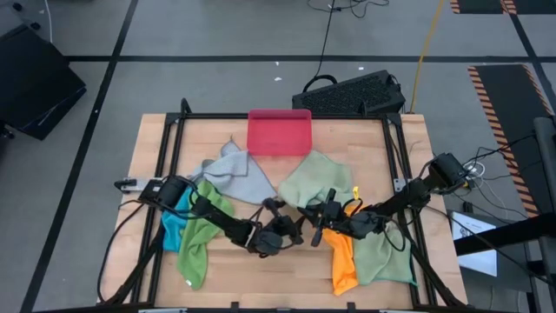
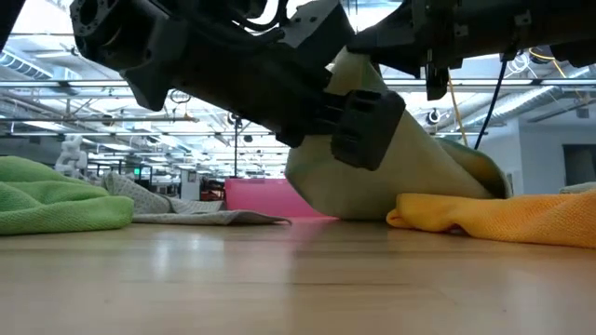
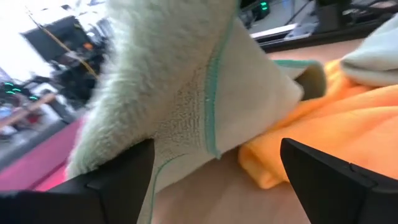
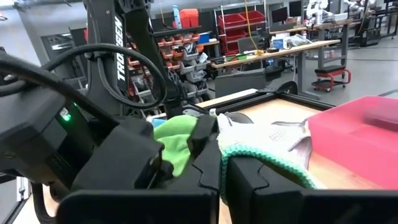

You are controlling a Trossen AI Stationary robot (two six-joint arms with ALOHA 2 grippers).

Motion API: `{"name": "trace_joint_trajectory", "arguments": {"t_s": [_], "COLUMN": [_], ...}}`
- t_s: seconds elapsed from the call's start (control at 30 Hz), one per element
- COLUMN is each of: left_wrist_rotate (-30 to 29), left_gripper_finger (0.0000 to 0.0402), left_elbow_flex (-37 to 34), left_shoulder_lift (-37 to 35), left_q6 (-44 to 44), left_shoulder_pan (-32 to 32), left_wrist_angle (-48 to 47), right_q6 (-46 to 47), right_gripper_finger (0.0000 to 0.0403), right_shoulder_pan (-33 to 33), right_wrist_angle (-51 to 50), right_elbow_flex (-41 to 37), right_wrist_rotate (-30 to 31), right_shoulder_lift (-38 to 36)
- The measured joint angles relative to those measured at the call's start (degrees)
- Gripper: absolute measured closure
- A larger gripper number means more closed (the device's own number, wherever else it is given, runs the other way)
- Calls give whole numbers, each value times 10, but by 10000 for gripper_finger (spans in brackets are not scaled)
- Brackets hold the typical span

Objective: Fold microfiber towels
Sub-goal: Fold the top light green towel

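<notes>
Both arms low over the middle of the wooden surface (image 1: 148,148), tips nearly meeting. Left claw (image 3: 211,180) spread wide, dark fingers (image 3: 106,183) well apart, with a raised fold of the pale green towel (image 3: 186,93) just ahead of the gap and gripped by neither finger. Right claw (image 4: 222,180) pressed together, pinching the teal-stitched edge of that same pale green towel (image 4: 267,146) and holding it lifted off the wood; seen from surface height, cloth draped in a cone from the clamped tip down to the boards. Orange towel (image 1: 343,256) bunched just beside and partly under the lifted cloth, near the right arm. Bright green towel (image 1: 201,239) crumpled under the left arm, blue towel (image 1: 174,228) tucked beside it toward the surface's left edge. Grey towel (image 1: 239,174) lying flat-ish near the back, touching the pink-red tray (image 1: 280,132) at the far edge. Possibly another light green towel (image 1: 382,256) under the orange one on the right, though the overlap leaves that unclear.
</notes>
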Motion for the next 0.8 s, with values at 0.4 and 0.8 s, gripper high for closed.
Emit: {"name": "trace_joint_trajectory", "arguments": {"t_s": [0.4, 0.8], "left_wrist_rotate": [-97, 79], "left_gripper_finger": [50, 50], "left_elbow_flex": [0, 0], "left_shoulder_lift": [-70, -115], "left_q6": [90, -70], "left_shoulder_pan": [-53, -58], "left_wrist_angle": [-28, -214], "right_q6": [10, 14], "right_gripper_finger": [400, 400], "right_shoulder_pan": [3, 2], "right_wrist_angle": [-7, -23], "right_elbow_flex": [0, 0], "right_wrist_rotate": [1, 4], "right_shoulder_lift": [0, 0]}}
